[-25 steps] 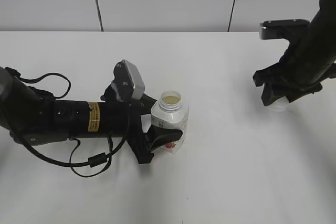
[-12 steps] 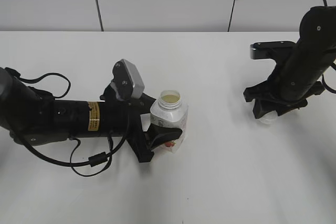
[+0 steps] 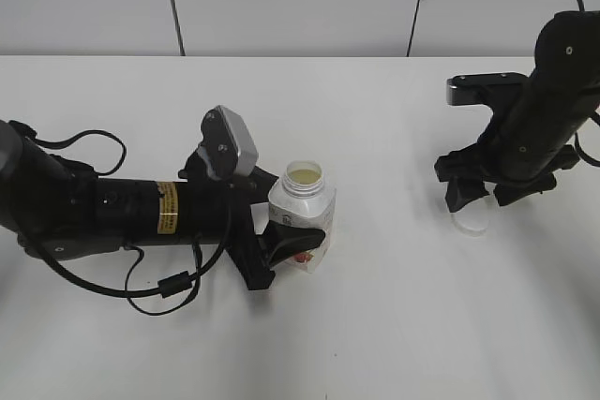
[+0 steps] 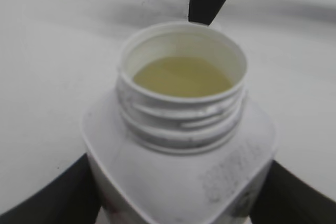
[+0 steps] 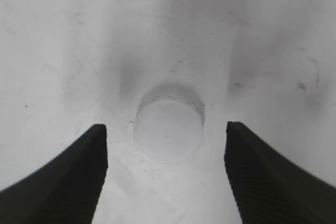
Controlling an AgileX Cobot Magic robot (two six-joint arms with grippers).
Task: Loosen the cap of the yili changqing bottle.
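The yili changqing bottle stands upright at the table's middle, uncapped, with pale yellow liquid showing in its open neck. My left gripper is shut on the bottle's body, its black fingers on both sides. The white cap lies flat on the table at the right. It shows in the right wrist view between and just beyond my fingers. My right gripper is open just above the cap and holds nothing.
The white table runs to a grey panelled wall at the back. The left arm with its black cable lies low across the table's left side. The right arm stands at the right edge.
My right gripper carried the cap down to the table, opened and let it go. The cap now lies free on the table. The left gripper and bottle have not moved.
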